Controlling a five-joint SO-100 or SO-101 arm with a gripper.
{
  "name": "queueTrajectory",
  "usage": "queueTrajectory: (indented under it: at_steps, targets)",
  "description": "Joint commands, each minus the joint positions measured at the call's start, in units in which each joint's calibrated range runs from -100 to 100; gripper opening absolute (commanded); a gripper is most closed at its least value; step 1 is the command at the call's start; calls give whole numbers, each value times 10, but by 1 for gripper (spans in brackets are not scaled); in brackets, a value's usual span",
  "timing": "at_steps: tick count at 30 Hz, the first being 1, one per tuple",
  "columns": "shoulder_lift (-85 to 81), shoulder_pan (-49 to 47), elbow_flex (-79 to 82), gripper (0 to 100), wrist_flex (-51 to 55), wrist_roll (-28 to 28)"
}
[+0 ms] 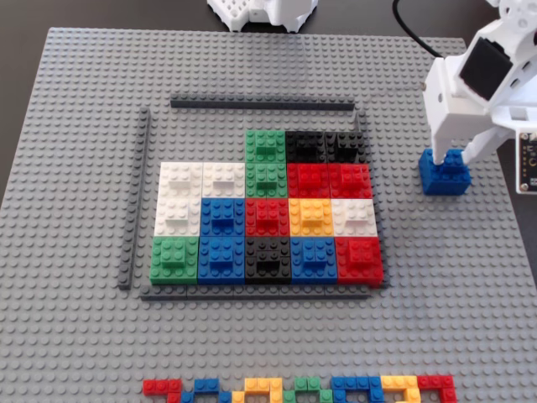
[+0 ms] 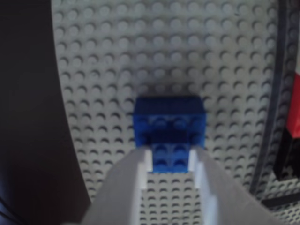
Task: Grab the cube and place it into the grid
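White end effector [image 1: 451,157] reaches down, fingers pinching the blue cube [image 1: 445,173] on the grey baseplate [image 1: 75,336].

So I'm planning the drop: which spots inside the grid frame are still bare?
Bare baseplate shows in the top-left corner, above the white bricks and left of the green brick, bordered by the dark frame strip. Everywhere else inside is packed. The gripper straddles the blue cube outside, to the right in the fixed view.
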Motion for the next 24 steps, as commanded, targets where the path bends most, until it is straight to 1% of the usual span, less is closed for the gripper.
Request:
queueTrajectory:
  at_steps: [1,3,6,14,20,24]
  targets:
    - [-60,7,-8,6,6,0]
    - [-69,7,-23,6,16,1]
    - [-81,8,-68,2,43,8]
    - [-183,16,-135,3,93,22]
    - [-323,44,-61,3,95,44]
    - [-415,83,17,3,93,67]
